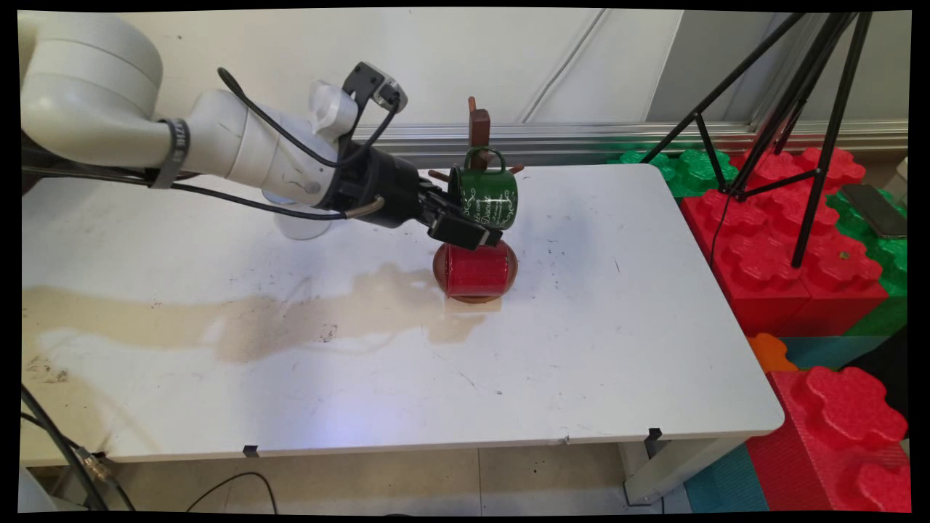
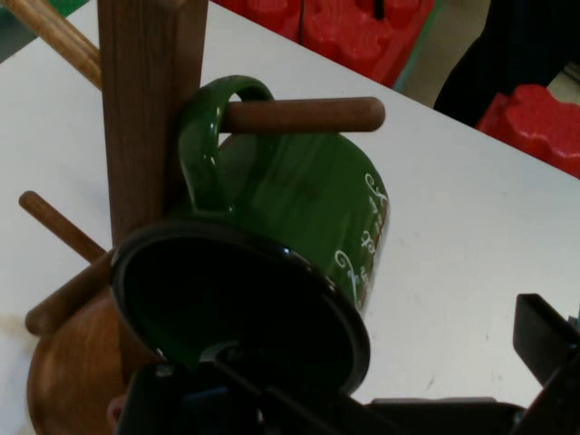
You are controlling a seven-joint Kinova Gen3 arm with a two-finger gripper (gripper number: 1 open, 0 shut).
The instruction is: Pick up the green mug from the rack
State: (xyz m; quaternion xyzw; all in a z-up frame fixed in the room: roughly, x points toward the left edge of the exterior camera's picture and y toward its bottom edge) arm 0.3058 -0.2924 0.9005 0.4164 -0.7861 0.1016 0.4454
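Black linkage of the claw [image 2: 299, 399] filled the hand view's six o'clock edge, its fingers spread, one inside the mouth of the green mug [image 2: 299, 199] and one well off at four o'clock. That mug hung by its handle on a peg [image 2: 308, 115] of the wooden mug tree [image 1: 479, 131], above the red mug [image 1: 476, 270] at the tree's round base.

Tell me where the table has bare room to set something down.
Free: the table's right half between the mug tree and the right edge, and the near strip. Crowded: the tree's base, with the red mug, green mug and gripper.
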